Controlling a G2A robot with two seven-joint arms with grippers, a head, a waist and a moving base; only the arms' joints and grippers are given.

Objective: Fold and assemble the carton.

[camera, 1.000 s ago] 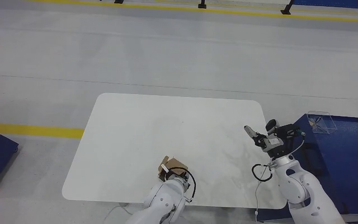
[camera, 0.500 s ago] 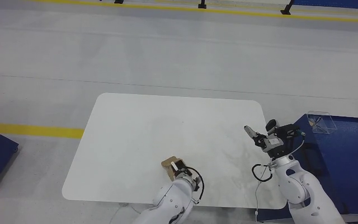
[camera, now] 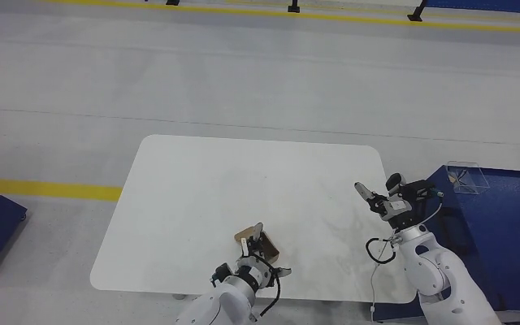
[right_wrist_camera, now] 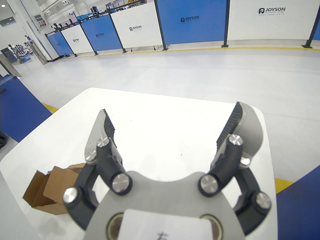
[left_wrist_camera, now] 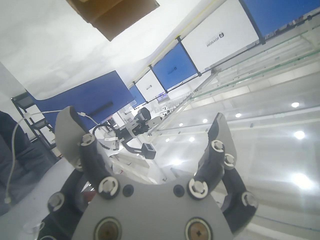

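A small brown carton (camera: 264, 244) lies on the white table (camera: 244, 179) close to its near edge, flaps partly unfolded. My left gripper (camera: 271, 251) sits right by it at the table's near edge, open, with nothing between its fingers; in the left wrist view the carton (left_wrist_camera: 107, 3) lies beyond the spread fingertips of this gripper (left_wrist_camera: 145, 131). My right gripper (camera: 367, 197) hovers over the table's right side, far from the carton. Its own view has it open and empty (right_wrist_camera: 171, 122), with the carton (right_wrist_camera: 52, 188) off to one side.
A blue cabinet (camera: 479, 219) stands just right of the table, with a clear plastic box (camera: 463, 175) on top. The carton is near the table's front edge. The far half of the table is bare.
The left arm has risen and its gripper now stands open off the carton. The carton has shifted slightly right. The right arm has not moved.
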